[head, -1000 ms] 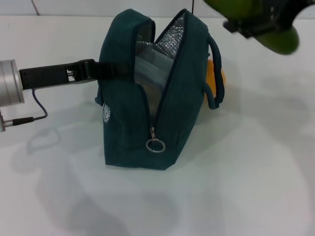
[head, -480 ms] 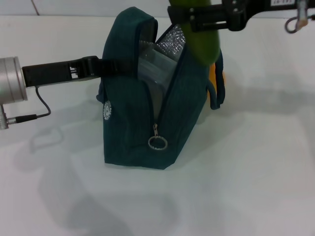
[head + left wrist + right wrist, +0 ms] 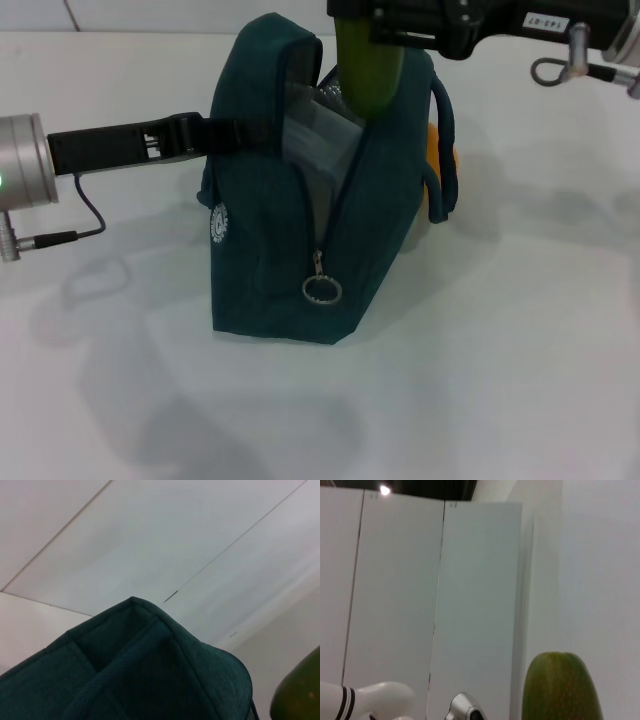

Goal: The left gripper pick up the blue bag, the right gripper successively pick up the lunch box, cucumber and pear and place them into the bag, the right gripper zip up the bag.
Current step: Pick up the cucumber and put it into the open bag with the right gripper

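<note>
Gaping dark teal fabric bag (image 3: pixel 300 230) holding 1 translucent lunch box (image 3: pixel 315 125) (pear behind), strap clenched by left gripper (image 3: pixel 205 135); 1 green cucumber (image 3: pixel 368 70) grasped under right gripper (image 3: pixel 400 25), tip above the bag's opening.

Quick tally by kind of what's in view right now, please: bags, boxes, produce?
Bags: 1, the blue bag
Lunch boxes: 1, the lunch box inside the bag
Cucumbers: 1, the cucumber in the right gripper
Orange fruit behind the bag: 1, the pear
Total: 4
</note>
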